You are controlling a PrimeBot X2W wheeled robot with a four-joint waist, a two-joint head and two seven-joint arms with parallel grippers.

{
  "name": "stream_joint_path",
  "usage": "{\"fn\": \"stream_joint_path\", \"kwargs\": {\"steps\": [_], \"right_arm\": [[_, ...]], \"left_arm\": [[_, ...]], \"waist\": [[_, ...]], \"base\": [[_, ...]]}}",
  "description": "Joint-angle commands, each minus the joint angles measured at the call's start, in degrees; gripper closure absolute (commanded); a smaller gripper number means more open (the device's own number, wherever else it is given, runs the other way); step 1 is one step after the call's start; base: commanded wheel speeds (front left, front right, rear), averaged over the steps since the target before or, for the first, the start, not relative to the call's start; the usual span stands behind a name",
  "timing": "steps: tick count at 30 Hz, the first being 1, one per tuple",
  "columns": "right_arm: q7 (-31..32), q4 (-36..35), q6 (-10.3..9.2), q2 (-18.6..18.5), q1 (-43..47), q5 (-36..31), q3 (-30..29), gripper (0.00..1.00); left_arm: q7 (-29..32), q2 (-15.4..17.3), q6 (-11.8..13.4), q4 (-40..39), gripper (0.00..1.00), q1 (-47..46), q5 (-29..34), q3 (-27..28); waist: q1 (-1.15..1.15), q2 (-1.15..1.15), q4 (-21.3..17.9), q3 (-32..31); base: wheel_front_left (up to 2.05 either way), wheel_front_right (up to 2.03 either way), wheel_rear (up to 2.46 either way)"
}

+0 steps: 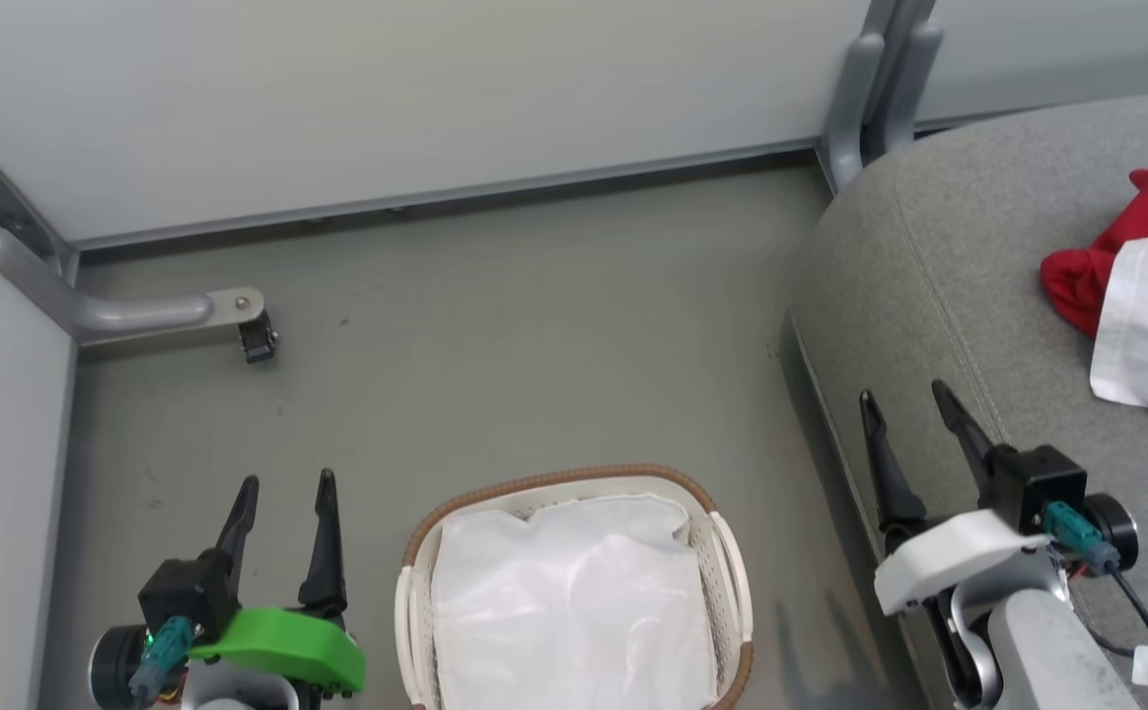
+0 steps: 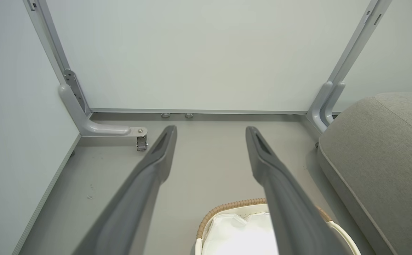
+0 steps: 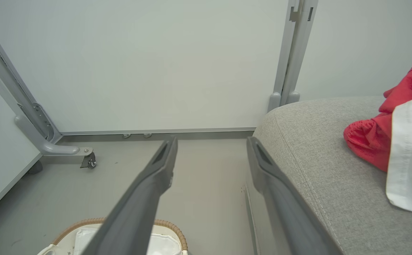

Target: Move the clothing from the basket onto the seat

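Crumpled bright-red clothing point(image 1: 1141, 266), a smooth white panel folded across its front, lies heaped on the grey fabric seat point(image 1: 939, 296) at the right edge of the head view, partly cut off by the frame. The red cloth is bunched and gathered at one hem. On the grey floor point(image 1: 535, 325) beside the seat stands the oval white basket point(image 1: 574, 479), its brown woven-look rim framing a rumpled white liner point(image 1: 574, 602). The left gripper point(image 1: 288, 477) hangs left of the basket with its dark fingers spread, holding nothing. The right gripper point(image 1: 902, 391), fingers likewise spread and empty, hovers over the seat's front edge, well apart from the clothing.
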Motion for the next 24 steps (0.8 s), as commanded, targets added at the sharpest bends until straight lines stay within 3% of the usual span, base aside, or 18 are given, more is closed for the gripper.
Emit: {"fn": "stream_joint_path", "kwargs": {"steps": [1, 18, 19, 24], "right_arm": [[-0.1, 0.4, -0.08, 0.0, 1.5, 0.4, 0.0, 0.00], [-0.1, 0.7, -0.08, 0.3, 7.6, 1.9, 1.2, 0.00], [0.0, 0.9, 0.00, 0.4, 6.9, 1.6, 1.2, 1.00], [1.0, 2.2, 0.00, 0.8, 7.2, 4.8, 0.9, 1.00]], "left_arm": [[0.0, 0.0, 0.2, 0.0, 0.00, 1.4, -0.2, 0.4], [0.0, 0.0, 0.0, -0.1, 0.00, 7.5, -3.2, 1.1], [0.0, 0.0, 0.1, 0.0, 1.00, 7.0, -3.2, 1.0], [0.9, -0.1, 0.1, 1.3, 1.00, 6.8, -6.2, 1.3]], "waist": [[0.00, 0.00, 1.4, -2.8], [0.00, 0.00, 2.3, -7.5], [0.00, 0.00, 2.2, -7.5], [0.00, 0.00, 2.1, -7.5]], "base": [[0.00, 0.00, 0.00], [0.00, 0.00, 0.00], [0.00, 0.00, 0.00], [0.00, 0.00, 0.00]]}}
